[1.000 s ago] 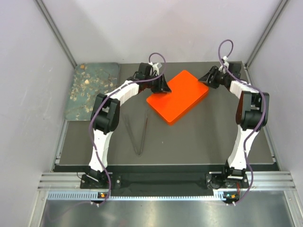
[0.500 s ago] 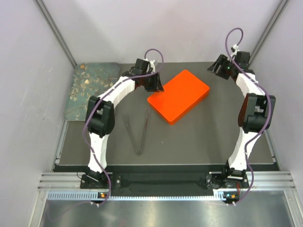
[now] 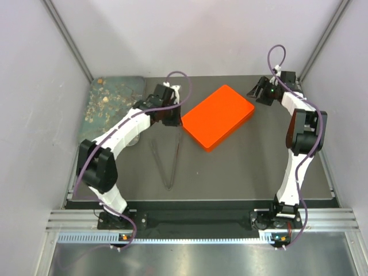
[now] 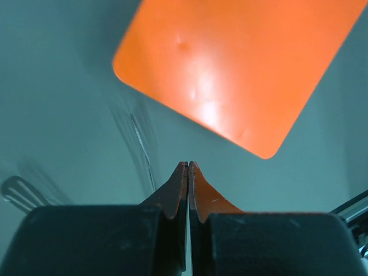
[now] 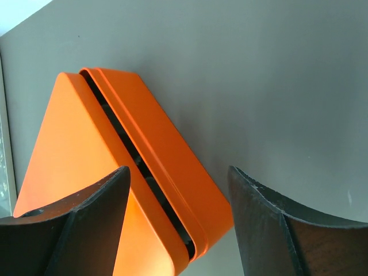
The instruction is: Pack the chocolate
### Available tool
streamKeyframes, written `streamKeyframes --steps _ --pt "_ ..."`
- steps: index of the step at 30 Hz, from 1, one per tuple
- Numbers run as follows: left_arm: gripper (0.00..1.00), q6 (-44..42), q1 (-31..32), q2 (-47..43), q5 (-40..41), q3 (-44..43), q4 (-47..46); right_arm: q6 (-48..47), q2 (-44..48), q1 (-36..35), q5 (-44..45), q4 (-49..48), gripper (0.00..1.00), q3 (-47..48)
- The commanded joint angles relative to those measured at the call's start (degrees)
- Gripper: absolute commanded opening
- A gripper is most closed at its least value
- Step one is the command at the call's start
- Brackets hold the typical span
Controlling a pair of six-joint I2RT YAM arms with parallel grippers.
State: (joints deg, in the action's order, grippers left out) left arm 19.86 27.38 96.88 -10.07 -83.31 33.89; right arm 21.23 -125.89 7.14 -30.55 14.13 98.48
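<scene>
An orange lidded box (image 3: 217, 117) lies closed at the table's middle back. In the right wrist view the box (image 5: 86, 172) shows a dark slit under its lid; what is inside cannot be made out. No chocolate lump shows clearly; small tan specks lie on the left tray (image 3: 109, 106), too small to identify. My left gripper (image 3: 172, 119) is shut and empty just left of the box's left corner, and in the left wrist view (image 4: 188, 165) the box (image 4: 236, 69) lies beyond it. My right gripper (image 3: 257, 92) is open and empty beside the box's right corner, as the right wrist view (image 5: 178, 190) also shows.
Thin metal tongs (image 3: 168, 161) lie on the dark mat in front of the left gripper, also in the left wrist view (image 4: 141, 144). Grey walls close in the left, back and right. The mat's front edge meets a metal rail (image 3: 190, 221).
My left gripper has drawn back leftward off the box's left corner, its elbow swinging out left. My right gripper let go of the right corner, pulled away, then came partly back.
</scene>
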Motion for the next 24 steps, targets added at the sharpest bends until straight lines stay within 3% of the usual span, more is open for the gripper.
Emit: streamKeyframes --steps 1,24 --pt "0.00 1.76 2.94 4.26 2.76 0.87 1.96 0.74 -0.23 -0.46 -1.62 -2.26 0.68 1.98" --pt "0.00 7.83 6.72 15.18 3.04 -3.61 -3.66 -0.05 -3.66 -1.86 -5.22 -3.67 0.69 2.42"
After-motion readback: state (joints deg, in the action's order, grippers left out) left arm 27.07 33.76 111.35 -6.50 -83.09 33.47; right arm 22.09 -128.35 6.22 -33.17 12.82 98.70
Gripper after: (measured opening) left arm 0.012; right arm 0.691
